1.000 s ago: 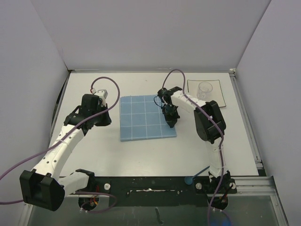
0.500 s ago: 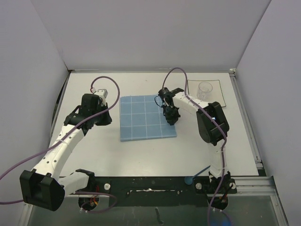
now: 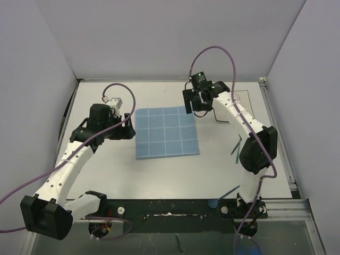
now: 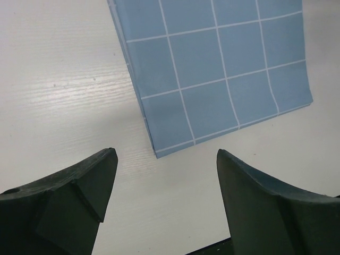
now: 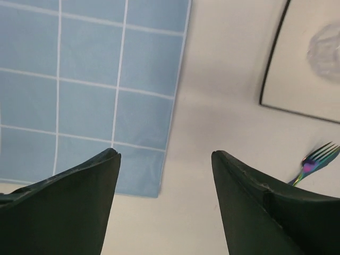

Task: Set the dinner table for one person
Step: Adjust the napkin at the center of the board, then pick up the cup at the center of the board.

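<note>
Hovering over the far right corner of the blue grid-patterned fabric placemat, the right gripper has its two dark fingers spread wide with nothing between them. In the right wrist view the gap between them frames the placemat's right edge and bare tabletop.

The left gripper hangs just beside the placemat's left edge. It too is spread apart and holds nothing. In the left wrist view its fingers stand on either side of one corner of the placemat, above the surface and not touching it.

The dinner table, a large flat matte-white rectangular tabletop, carries everything. The placemat lies flat near its middle, square to the table's edges.

A square white plate with a thin dark rim sits toward the far right corner of the table, well apart from the placemat. From above, the right arm hides most of it. In the right wrist view a faint, clear, round shape shows on the plate, too blurred to name.

A thin metal fork with iridescent purple-blue tines lies on the bare table to the right of the placemat and nearer than the plate, touching neither. From above it shows only as a thin dark sliver beside the right arm's elbow.
</note>
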`<act>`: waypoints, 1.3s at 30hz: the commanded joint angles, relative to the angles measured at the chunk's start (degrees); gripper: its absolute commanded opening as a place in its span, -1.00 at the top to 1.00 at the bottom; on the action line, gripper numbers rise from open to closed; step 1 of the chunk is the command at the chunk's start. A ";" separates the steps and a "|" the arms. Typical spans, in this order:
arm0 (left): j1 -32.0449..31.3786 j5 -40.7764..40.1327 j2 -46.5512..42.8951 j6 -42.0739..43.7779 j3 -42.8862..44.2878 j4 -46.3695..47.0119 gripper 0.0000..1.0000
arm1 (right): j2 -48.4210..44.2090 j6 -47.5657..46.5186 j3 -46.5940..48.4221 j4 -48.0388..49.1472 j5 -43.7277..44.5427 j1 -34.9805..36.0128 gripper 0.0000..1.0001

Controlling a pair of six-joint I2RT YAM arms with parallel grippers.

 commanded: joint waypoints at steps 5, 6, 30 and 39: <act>0.35 4.25 1.73 1.23 8.33 3.26 -0.52 | 7.37 -8.09 20.90 -6.80 1.78 -10.84 -0.24; 0.35 4.37 1.99 1.14 8.45 3.57 -0.52 | 9.02 -8.45 22.45 -7.18 1.59 -12.10 -0.24; 0.70 4.10 4.85 1.27 6.44 5.70 -0.51 | 19.86 -6.55 25.32 -4.10 -4.98 -24.98 -0.19; 0.70 3.64 5.77 1.60 7.12 4.49 -0.51 | 22.23 -6.07 24.17 -2.61 -7.58 -26.76 -0.22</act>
